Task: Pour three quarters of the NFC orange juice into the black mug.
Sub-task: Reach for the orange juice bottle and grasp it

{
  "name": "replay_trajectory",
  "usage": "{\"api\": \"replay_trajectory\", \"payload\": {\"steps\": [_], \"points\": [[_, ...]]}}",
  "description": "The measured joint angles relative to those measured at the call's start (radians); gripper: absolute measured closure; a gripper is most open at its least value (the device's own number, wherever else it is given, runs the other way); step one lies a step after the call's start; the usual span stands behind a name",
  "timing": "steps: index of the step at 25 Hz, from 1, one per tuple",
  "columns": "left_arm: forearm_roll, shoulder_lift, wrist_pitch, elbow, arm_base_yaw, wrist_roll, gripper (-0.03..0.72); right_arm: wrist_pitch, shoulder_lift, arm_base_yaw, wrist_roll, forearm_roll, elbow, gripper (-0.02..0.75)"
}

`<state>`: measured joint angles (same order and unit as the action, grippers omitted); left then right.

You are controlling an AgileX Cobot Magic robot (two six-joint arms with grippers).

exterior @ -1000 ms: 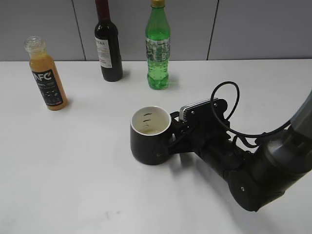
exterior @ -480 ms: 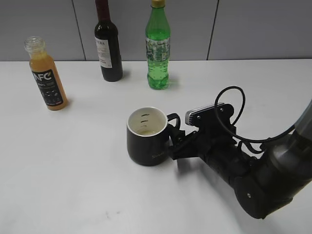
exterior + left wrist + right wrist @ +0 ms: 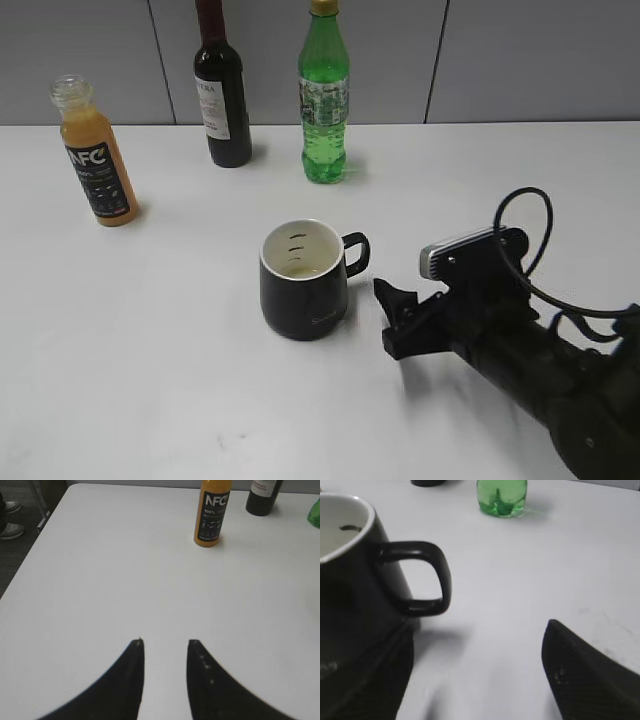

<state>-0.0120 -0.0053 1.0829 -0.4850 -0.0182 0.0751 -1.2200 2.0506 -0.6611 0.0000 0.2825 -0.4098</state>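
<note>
The NFC orange juice [image 3: 95,150] stands uncapped at the far left of the table; in the left wrist view the bottle [image 3: 212,515] is far ahead. The black mug [image 3: 303,280] stands upright mid-table with its handle to the right, and it fills the left of the right wrist view [image 3: 355,580]. My right gripper [image 3: 388,318] is open and empty, a short way right of the handle [image 3: 427,575]; it also shows in the right wrist view [image 3: 479,630]. My left gripper [image 3: 165,641] is open and empty over bare table, and is out of the exterior view.
A dark wine bottle [image 3: 222,90] and a green soda bottle [image 3: 324,100] stand at the back, the soda's base [image 3: 501,495] ahead of my right gripper. The table's left edge [image 3: 35,535] drops to the floor.
My right gripper has let go of the mug's handle and drawn back to the right. The mug stays upright, slightly left of where it was a second ago.
</note>
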Motion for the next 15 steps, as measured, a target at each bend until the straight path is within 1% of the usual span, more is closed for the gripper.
{"api": "replay_trajectory", "payload": {"steps": [6,11,12,13,15], "points": [[0.000,0.000,0.000,0.000,0.000,0.000,0.454,0.000,-0.153,0.000,0.000,0.006,0.167,0.130],[0.000,0.000,0.000,0.000,0.000,0.000,0.454,0.008,-0.321,0.000,-0.048,0.007,0.200,0.130],[0.000,0.000,0.000,0.000,0.000,0.000,0.454,0.036,-0.364,0.000,-0.069,0.007,0.191,0.130],[0.000,0.000,0.000,0.000,0.000,0.000,0.454,0.102,-0.408,0.000,-0.101,0.008,0.176,0.130],[0.000,0.000,0.000,0.000,0.000,0.000,0.454,0.300,-0.484,0.000,-0.171,0.014,0.130,0.130]]}}
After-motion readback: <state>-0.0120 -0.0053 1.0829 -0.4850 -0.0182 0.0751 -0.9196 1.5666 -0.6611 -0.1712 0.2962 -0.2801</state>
